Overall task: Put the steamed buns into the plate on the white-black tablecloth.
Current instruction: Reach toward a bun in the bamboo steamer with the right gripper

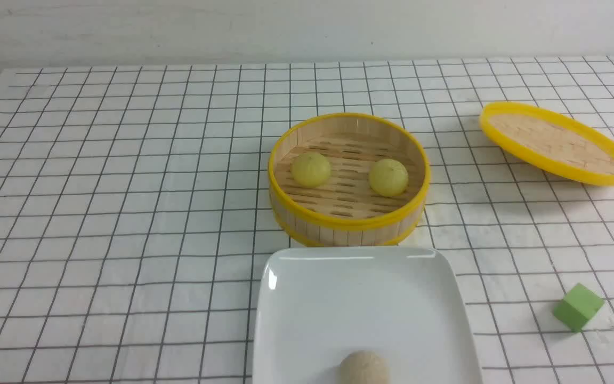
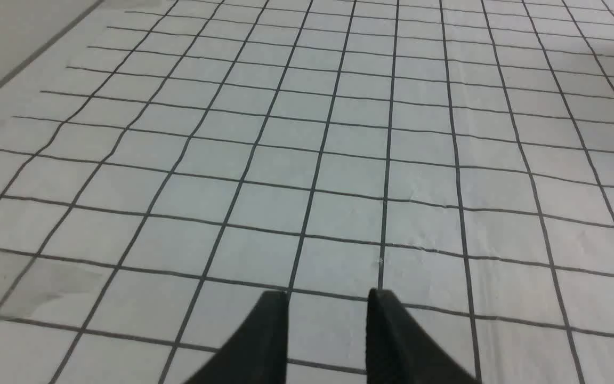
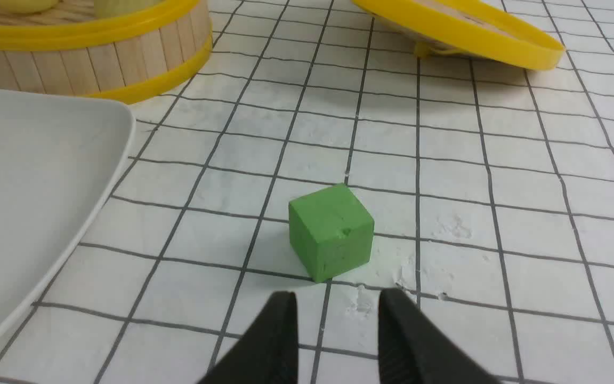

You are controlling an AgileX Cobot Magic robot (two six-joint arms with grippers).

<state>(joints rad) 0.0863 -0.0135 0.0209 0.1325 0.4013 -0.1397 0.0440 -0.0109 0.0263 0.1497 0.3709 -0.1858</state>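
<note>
1. The left bun (image 1: 311,169) and right bun (image 1: 388,177) sit in the steamer (image 1: 349,228), just beyond the plate (image 1: 307,298).
2. The left gripper (image 2: 328,298) and right gripper (image 3: 336,298) have their jaws parted and hold nothing. Neither is near a bun.
3. Recommended: descend from above, straddle one bun, close gently, and clear the steamer rim before crossing to the plate.
4. No brands, labels or writing are visible.

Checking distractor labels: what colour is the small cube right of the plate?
The cube is green, clearest in the right wrist view.
</note>
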